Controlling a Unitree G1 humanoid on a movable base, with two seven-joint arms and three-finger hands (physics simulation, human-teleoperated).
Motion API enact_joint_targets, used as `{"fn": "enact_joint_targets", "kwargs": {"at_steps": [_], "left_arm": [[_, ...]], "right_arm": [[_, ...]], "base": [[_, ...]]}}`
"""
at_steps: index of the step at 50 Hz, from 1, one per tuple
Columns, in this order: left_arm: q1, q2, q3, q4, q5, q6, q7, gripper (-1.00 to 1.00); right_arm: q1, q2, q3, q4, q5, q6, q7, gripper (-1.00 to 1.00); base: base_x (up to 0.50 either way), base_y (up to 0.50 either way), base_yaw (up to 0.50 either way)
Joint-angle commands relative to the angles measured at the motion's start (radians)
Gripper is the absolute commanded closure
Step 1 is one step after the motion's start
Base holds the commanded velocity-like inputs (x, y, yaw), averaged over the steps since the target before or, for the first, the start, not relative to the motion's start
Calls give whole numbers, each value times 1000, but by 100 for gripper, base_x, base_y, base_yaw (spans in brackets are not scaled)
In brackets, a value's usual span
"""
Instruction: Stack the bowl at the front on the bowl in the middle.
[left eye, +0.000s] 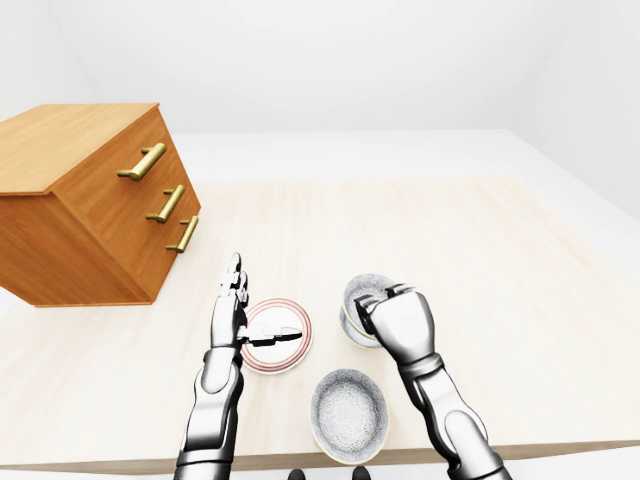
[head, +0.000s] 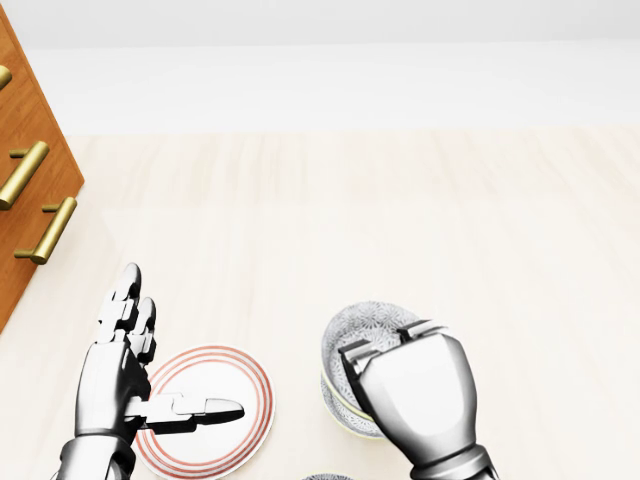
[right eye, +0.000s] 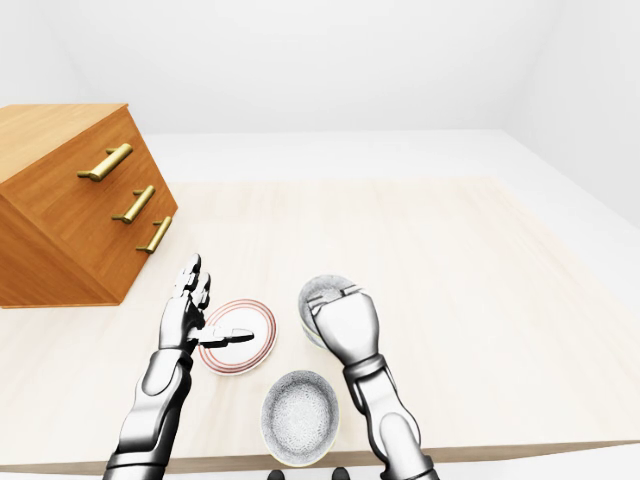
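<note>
Clenching over the rim of a patterned grey bowl, our right robot hand has its black fingers hooked on the near edge — that bowl sits nested in a second bowl of the same speckled glaze, the pair stacked right of centre on the surface. We cannot tell whether the upper bowl rests fully seated or hangs slightly tilted in the lower one.

Our left robot hand is released, its fingers stretched flat and pointing far, the thumb lying out over a round white plate ringed in red. The plate lies just left of the stacked bowls.

Nearer to us, by the surface's near edge, stands another round bowl with a stippled grey inside. A wooden drawer chest with brass bar handles sits at the far left on the pale, wood-grained top.
</note>
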Motion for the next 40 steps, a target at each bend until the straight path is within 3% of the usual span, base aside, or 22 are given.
{"fn": "enact_joint_targets", "kwargs": {"at_steps": [1,11,17,26,28,40], "left_arm": [[0,0,0,1,0,0,0,-100],[-4,1,1,12,0,-9,-1,-100],[-1,0,0,-4,0,6,2,-100],[-2,1,1,-1,-1,5,3,-100],[-7,1,3,14,-1,-5,2,-100],[-2,2,3,2,-2,-1,2,-100]], "right_arm": [[-2,0,-1,-6,51,0,-15,100],[0,-2,-1,-12,50,0,-19,100],[3,-2,7,-34,26,0,-12,100],[13,-13,20,-36,-31,0,-35,100],[15,-13,20,-38,-30,0,-33,100],[19,-16,22,-12,-27,0,-49,100]], "base": [[0,0,0],[0,0,0],[0,0,0],[0,0,0],[0,0,0],[0,0,0]]}}
